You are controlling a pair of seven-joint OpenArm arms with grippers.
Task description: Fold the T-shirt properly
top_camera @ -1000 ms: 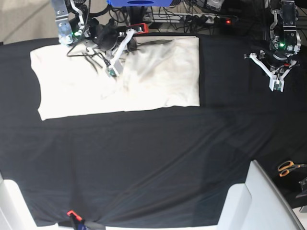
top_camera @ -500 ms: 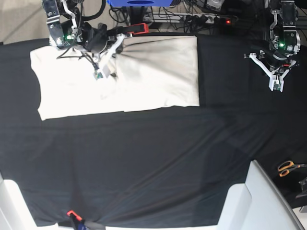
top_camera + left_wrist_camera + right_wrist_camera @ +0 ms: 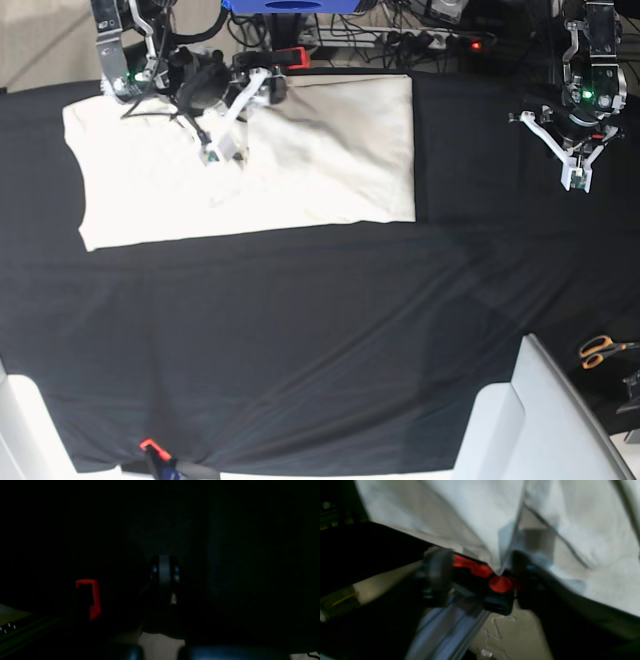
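Your T-shirt (image 3: 250, 160) lies flat on the black-covered surface (image 3: 320, 340), along its far edge toward the far left corner, laid out as a wide rectangle.

Change noted: one second back, dark creases ran across the cloth to the right of your right gripper (image 3: 225, 145). Half a second back that gripper had drawn toward the far left corner. Now it sits slightly right again, and the cloth to its right reads smoother. The T-shirt's outline has not shifted, so I judge this as smoothing, not a new fold.

Right gripper: the wrist view is motion-blurred, with cloth bunched between the dark fingers (image 3: 437, 575); I cannot tell whether they are clamped on it.

Left gripper (image 3: 578, 172): it has not moved, hovering near the far right edge, well apart from the T-shirt, fingers closed. Its wrist view is nearly black.

Red-handled scissors (image 3: 604, 350) lie at the right edge.
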